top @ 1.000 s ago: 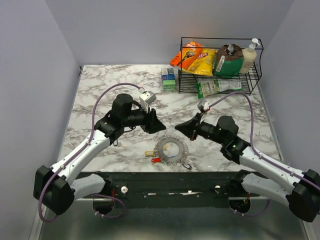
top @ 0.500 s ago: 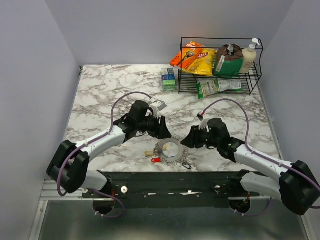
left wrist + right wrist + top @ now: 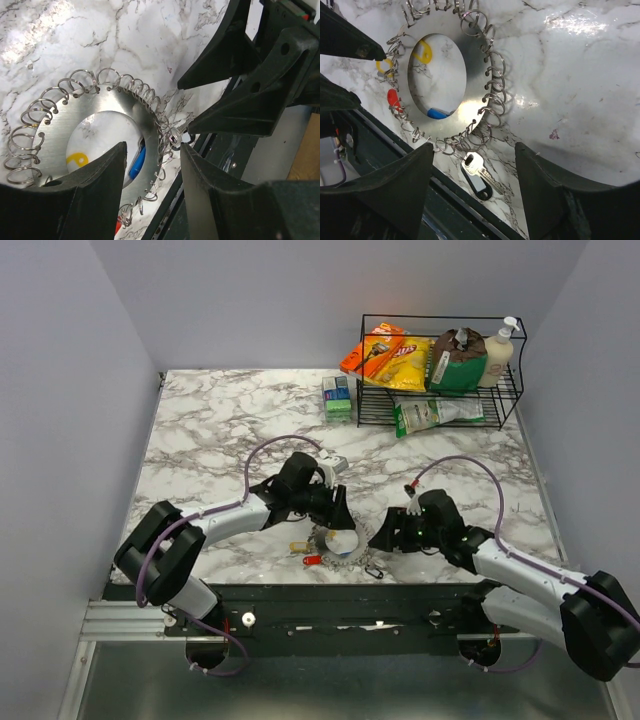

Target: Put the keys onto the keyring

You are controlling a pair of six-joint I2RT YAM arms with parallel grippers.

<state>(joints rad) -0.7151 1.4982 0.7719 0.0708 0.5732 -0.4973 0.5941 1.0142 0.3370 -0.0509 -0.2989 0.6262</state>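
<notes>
Keyring lies flat on the marble table, close to its near edge and between the two arms. From the wrists we see it as a flat silver disc with a wide round hole, its rim strung all round with small split rings.

We make out five keys. A yellow-headed key and a blue-headed key show through the hole; a red-headed key and another yellow-headed one stick out past the rim; a dark-headed key lies apart, just beside the rim toward the table's edge.

Left gripper hangs low over the disc, its jaws parted and nothing between them; it does not touch the metal. Right gripper hovers just beside the ring on the other side, jaws spread wide and released, with the rim and the dark-headed key in the gap below; its black fingers point toward the ring in the left wrist view.

At the far right corner stands a wire rack holding snack bags.
</notes>
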